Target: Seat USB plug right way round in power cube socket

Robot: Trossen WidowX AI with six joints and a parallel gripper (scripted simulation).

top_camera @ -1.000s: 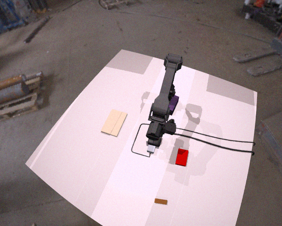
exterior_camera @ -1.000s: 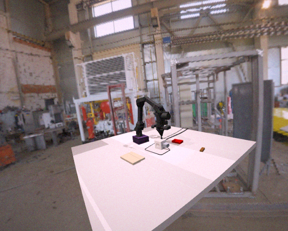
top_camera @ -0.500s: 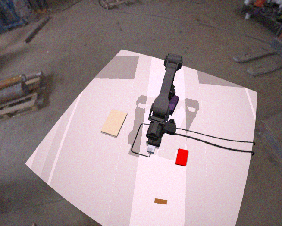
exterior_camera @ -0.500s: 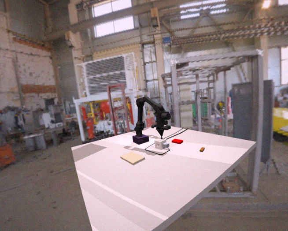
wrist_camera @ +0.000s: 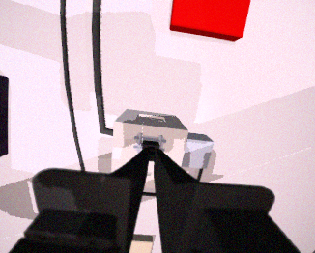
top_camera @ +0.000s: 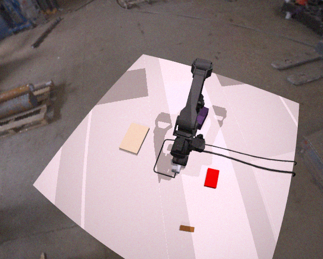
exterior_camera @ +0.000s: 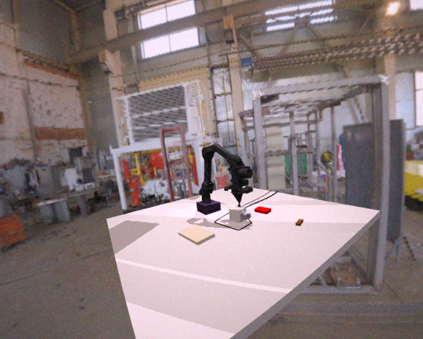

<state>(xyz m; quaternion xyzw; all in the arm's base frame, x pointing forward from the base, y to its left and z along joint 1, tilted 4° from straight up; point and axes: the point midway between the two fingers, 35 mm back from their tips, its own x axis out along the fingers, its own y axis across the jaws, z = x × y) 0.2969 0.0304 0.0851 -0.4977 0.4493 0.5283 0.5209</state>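
1. The gripper [top_camera: 180, 159] [exterior_camera: 239, 205] [wrist_camera: 152, 153] is pointed downward, with its fingertips brought almost together over the top of the power cube [exterior_camera: 236, 214] [wrist_camera: 173, 136].
2. Whether anything is pinched there cannot be told, as the small dark spot between the tips is too small to read.
3. The USB plug is not seen distinctly; the spot on the cube's top where the fingertips are placed is largely covered by them, and its seating and facing cannot be made out.
4. Small grey fittings [wrist_camera: 161, 140] are seen beside the tips on the cube's top.
5. A slot [wrist_camera: 152, 117] is shown on a shaded side face of the cube.
6. A pale blue-grey block [top_camera: 176, 168] [exterior_camera: 246, 215] [wrist_camera: 198, 151] is set against another side of the cube.
7. Two dark cables, one thick [top_camera: 242, 160] [wrist_camera: 98, 63] and one thin [top_camera: 250, 155] [wrist_camera: 66, 63], are laid across the table [top_camera: 107, 202] [exterior_camera: 211, 275] [wrist_camera: 271, 68]. The thin one is looped around near the cube.
8. The arm [top_camera: 192, 97] [exterior_camera: 208, 173] is carried by a purple base [exterior_camera: 213, 209].
9. A red block [top_camera: 212, 178] [exterior_camera: 262, 209] [wrist_camera: 210, 16] is placed near the cube.
10. A tan board [top_camera: 134, 138] [exterior_camera: 196, 234] and a small brown block [top_camera: 186, 228] [exterior_camera: 299, 222] are rested flat on the table, apart from the cube.
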